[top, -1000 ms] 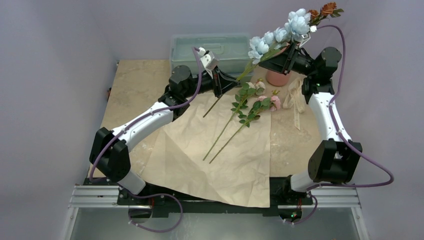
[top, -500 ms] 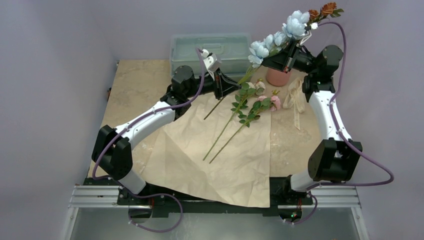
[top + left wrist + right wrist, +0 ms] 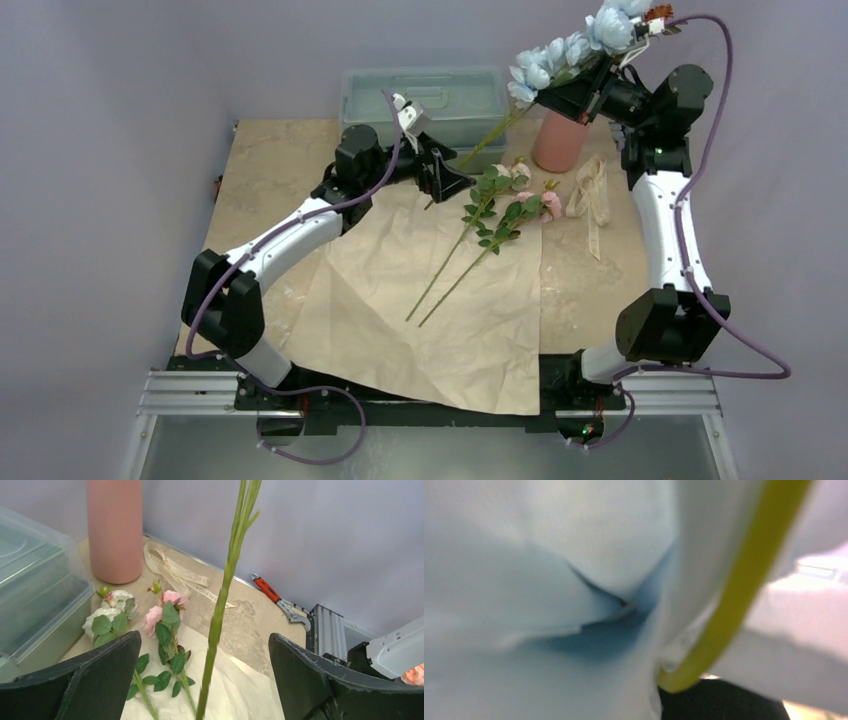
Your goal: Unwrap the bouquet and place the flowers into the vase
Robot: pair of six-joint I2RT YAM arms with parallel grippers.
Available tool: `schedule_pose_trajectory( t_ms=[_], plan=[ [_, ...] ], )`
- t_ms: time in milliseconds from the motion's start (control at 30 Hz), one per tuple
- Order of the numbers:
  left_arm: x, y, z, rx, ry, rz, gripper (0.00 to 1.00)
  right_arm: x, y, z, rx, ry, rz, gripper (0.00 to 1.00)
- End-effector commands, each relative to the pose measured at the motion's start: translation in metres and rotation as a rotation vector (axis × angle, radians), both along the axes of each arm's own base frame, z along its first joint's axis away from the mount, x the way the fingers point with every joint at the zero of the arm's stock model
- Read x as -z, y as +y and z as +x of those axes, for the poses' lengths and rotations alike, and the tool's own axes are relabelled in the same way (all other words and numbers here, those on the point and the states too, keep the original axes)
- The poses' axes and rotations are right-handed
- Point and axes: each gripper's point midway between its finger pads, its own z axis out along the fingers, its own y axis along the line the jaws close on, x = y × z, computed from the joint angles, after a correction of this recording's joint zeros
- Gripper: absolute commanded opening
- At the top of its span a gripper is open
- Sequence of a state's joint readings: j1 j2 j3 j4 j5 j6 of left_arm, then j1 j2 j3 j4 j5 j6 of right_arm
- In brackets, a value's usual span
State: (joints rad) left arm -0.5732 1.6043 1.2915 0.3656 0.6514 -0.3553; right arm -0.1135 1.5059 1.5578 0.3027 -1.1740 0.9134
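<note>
Two pink flowers point(image 3: 482, 228) lie on the spread kraft paper point(image 3: 440, 330). The left arm reaches forward well above the table, left gripper point(image 3: 440, 178) splayed wide either side of the green stem point(image 3: 220, 605). Beyond, the raised right arm's right gripper point(image 3: 566, 96) clamps the blue flowers point(image 3: 548, 66) high beside the vase point(image 3: 557, 145)

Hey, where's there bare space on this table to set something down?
Bare tabletop at the far left, between the grey-green lidded plastic box and the table's left edge. The near half of the tan kraft paper is also free. Crowded: around the salmon-pink cylindrical vase, beige ribbon and pink and cream flower stems.
</note>
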Motion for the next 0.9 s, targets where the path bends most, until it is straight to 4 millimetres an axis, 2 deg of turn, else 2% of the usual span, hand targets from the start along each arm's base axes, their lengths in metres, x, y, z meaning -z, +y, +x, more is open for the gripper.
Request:
schedule_pose_trajectory(
  t_ms=[0, 100, 267, 500, 700, 867],
  plan=[
    [-0.028, 0.021, 0.010, -0.099, -0.080, 0.000, 1.00, -0.032, -0.031, 0.023, 0.197, -0.164, -0.086, 0.00],
    [-0.028, 0.035, 0.024, -0.214, -0.077, 0.009, 1.00, -0.061, -0.054, 0.034, 0.319, -0.259, -0.112, 0.00],
    [-0.027, 0.045, 0.022, -0.261, -0.105, 0.006, 1.00, -0.110, -0.081, 0.046, 0.525, -0.450, -0.192, 0.00],
    [-0.020, 0.051, 0.029, -0.305, -0.111, 0.044, 1.00, -0.154, -0.132, 0.056, 0.866, -0.604, -0.346, 0.00],
    [-0.017, 0.050, 0.030, -0.307, -0.115, 0.048, 1.00, -0.168, -0.159, 0.049, 1.037, -0.627, -0.436, 0.00],
    [-0.016, 0.049, 0.032, -0.303, -0.118, 0.050, 1.00, -0.155, -0.175, 0.054, 1.102, -0.587, -0.512, 0.00]
  ],
)
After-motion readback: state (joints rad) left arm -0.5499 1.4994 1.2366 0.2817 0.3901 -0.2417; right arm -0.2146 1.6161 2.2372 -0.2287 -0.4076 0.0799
